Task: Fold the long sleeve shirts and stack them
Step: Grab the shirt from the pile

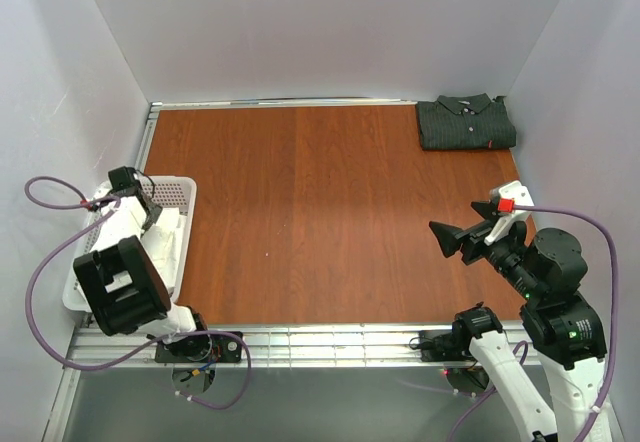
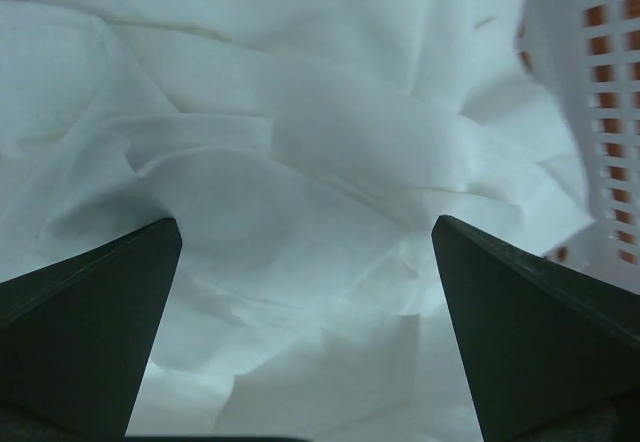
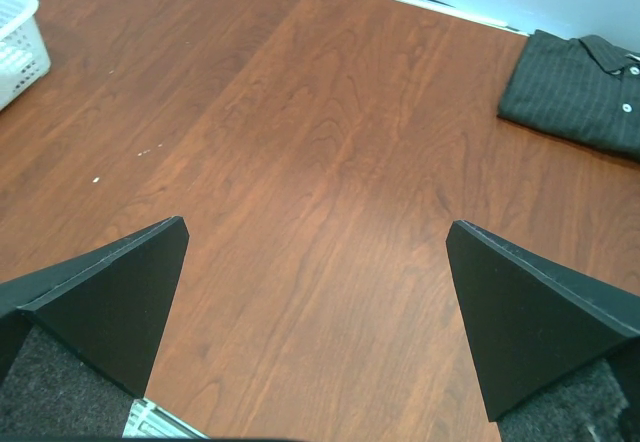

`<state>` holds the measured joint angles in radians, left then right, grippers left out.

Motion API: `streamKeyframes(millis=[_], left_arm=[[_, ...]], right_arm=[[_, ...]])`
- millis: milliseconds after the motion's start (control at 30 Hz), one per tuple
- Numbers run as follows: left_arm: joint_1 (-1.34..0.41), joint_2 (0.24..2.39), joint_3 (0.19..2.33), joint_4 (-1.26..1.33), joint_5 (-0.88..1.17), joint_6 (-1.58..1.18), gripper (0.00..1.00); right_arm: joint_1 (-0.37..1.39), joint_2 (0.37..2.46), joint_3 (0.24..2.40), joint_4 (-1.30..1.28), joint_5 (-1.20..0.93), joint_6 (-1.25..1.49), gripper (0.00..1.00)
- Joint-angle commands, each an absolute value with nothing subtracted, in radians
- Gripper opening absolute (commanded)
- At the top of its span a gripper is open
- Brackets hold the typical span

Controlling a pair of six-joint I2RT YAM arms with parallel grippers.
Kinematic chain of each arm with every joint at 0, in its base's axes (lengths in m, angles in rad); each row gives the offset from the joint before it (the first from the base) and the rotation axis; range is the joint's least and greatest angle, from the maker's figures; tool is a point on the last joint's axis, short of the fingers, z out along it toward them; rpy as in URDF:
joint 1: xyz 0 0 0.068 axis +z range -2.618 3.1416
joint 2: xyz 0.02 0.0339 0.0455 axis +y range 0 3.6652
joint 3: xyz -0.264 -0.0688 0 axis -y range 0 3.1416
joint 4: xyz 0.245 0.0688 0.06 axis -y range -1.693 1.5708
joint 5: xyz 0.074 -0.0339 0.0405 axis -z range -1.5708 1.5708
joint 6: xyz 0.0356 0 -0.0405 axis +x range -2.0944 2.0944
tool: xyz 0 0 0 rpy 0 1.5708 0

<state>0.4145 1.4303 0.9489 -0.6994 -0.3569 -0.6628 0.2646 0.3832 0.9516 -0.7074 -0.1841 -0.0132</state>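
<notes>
Roughly half done, by my reading: the dark striped shirt [image 1: 466,122] lies folded flat on the table [image 1: 300,212], well ahead of the right gripper [image 1: 448,240] and off to its right, near the far corner; the white shirt [image 2: 330,162] is not yet folded (it sits crumpled in the white mesh basket [image 1: 180,194]), so what is left is lifting it out, folding it and setting it on the dark one; the left gripper [image 2: 305,224] hangs directly over that heap, fingers spread wide with nothing between them, the cloth just below and ahead, the basket wall to its right; the right gripper is likewise spread wide and empty, above bare table; the basket holds the white shirt and, as far as shows, nothing else.
</notes>
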Motion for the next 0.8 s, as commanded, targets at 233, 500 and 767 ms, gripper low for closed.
streamKeyframes(millis=[233,500,767], left_arm=[[0.44,1.559,0.805,-0.565,-0.344,-0.664,0.4],[0.417,1.335,1.071,-0.663,-0.353,-0.66,0.0],[-0.024,1.318,1.727,-0.77,-0.511,-0.603,0.0]], right_arm=[[0.304,0.373,0.976,-0.722,-0.17,-0.008,0.98],[0.305,0.376,0.992,-0.733,-0.152,-0.008,0.98],[0.305,0.38,1.0,-0.733,-0.166,0.014,0.97]])
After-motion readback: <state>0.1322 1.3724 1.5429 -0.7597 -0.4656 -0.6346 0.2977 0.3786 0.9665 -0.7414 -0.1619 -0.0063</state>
